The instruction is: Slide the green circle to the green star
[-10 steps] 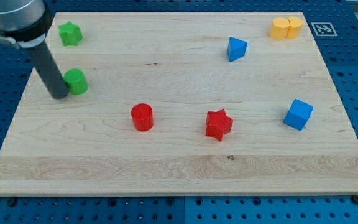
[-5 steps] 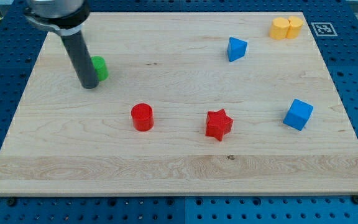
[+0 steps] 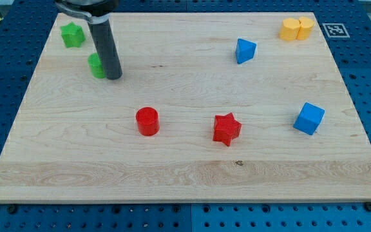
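The green circle [image 3: 96, 66] lies on the wooden board near the view's upper left, partly hidden behind my rod. My tip [image 3: 114, 77] rests on the board against the circle's right side. The green star [image 3: 73, 35] sits at the view's top left corner of the board, up and to the left of the circle, a short gap apart from it.
A red circle [image 3: 147, 121] and a red star [image 3: 226, 129] lie in the middle. A blue triangular block [image 3: 245, 50] is at upper right, a blue cube [image 3: 309, 118] at right, two yellow blocks [image 3: 297, 29] at the top right corner.
My rod has moved from the circle's left side round to its right side. The green circle shifted up and to the right, then slightly back left, ending closer to the star's height.
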{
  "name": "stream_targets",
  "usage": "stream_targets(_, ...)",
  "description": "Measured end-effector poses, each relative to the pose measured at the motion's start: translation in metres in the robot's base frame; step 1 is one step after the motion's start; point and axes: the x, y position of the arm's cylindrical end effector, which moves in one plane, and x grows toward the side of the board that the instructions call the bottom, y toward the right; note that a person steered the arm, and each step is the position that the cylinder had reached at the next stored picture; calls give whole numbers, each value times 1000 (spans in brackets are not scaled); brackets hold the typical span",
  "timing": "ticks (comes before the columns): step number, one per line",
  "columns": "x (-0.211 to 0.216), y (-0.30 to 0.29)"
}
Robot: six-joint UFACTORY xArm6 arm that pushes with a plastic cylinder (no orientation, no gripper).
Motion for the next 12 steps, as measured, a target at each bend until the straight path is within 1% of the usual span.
stream_targets(2,-33,-10)
stream_targets(4,-35,-50)
stream_targets(5,-41,-52)
stream_targets(7,-4,-52)
stream_targets(10,-8,-63)
stream_targets(12,-3,-86)
